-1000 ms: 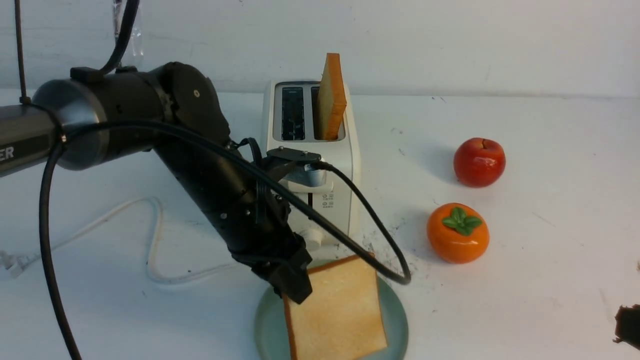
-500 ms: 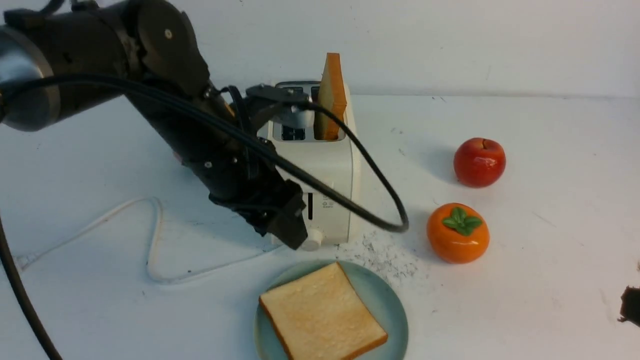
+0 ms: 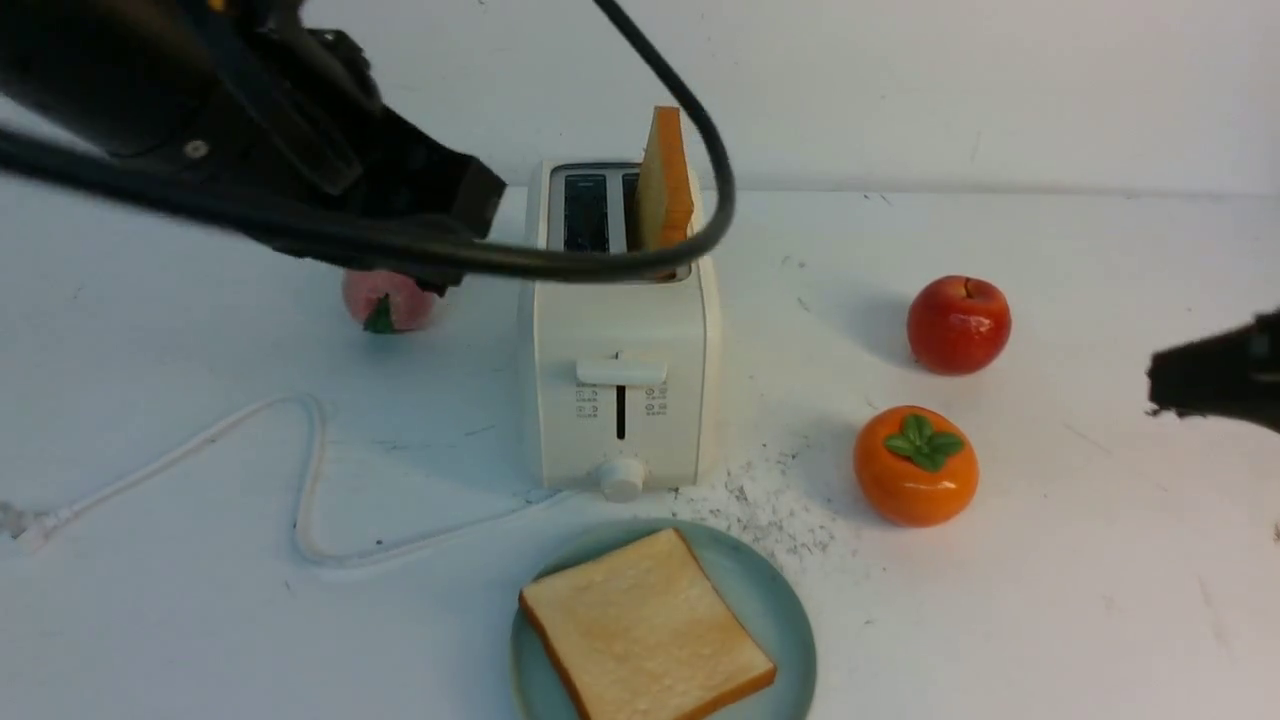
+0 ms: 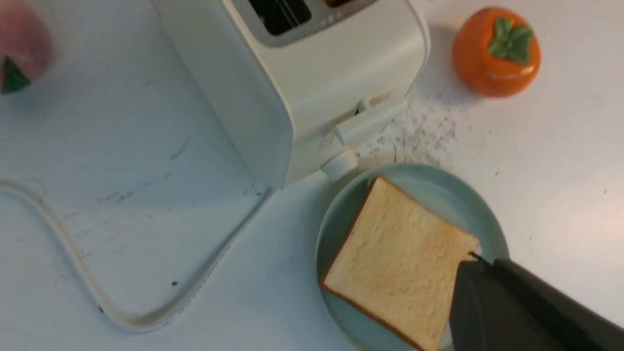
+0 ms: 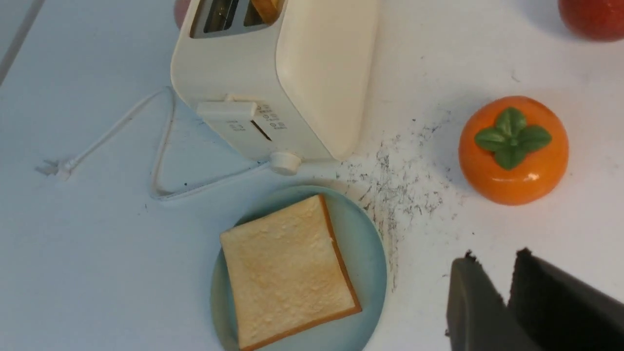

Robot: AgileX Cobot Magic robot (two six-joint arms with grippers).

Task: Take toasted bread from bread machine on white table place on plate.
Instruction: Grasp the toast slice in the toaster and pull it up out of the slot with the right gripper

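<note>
One slice of toasted bread (image 3: 645, 630) lies flat on the pale blue-green plate (image 3: 785, 610) at the near edge of the white table (image 3: 1050, 560). A second slice (image 3: 662, 190) stands upright in the right slot of the cream bread machine (image 3: 620, 330); the other slot shows dark and empty. My left gripper (image 3: 480, 205) hangs high, left of the toaster top, blurred. In the left wrist view its fingers (image 4: 475, 265) are pressed together, empty, above the plate's slice (image 4: 399, 263). My right gripper (image 3: 1160, 385) enters from the right edge; its fingertips (image 5: 495, 256) stand slightly apart with nothing between.
A red apple (image 3: 958, 325) and an orange persimmon (image 3: 915, 465) sit right of the toaster. A pink peach (image 3: 388, 300) lies behind its left side. The white power cord (image 3: 310, 470) loops on the left. Dark specks (image 3: 775, 505) lie between toaster and plate.
The left gripper let the slice drop flat onto the plate, rose up and back to the left, and shut. The right gripper climbed up the right edge.
</note>
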